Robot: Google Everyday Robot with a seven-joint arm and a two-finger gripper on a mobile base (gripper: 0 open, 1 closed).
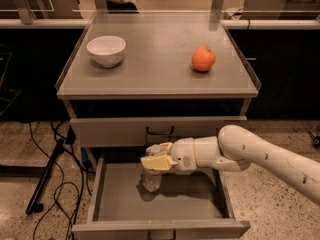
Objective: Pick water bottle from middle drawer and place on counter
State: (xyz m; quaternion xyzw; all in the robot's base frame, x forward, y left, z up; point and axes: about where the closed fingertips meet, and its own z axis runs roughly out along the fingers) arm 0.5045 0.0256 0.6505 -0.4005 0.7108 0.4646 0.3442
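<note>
The water bottle (151, 178) is a small clear plastic bottle with a white cap, upright over the left-middle of the open middle drawer (190, 204). My gripper (156, 156) comes in from the right on a white arm and is shut on the bottle's upper part, holding it slightly above the drawer floor. The counter (155, 49) is the grey cabinet top above, and holds an orange fruit (203, 59) at the right.
A white bowl (106, 50) stands on the counter's left. The closed top drawer (160, 130) is just above the gripper. Black cables and a stand leg (45, 179) lie on the floor at the left. Dark benches run behind.
</note>
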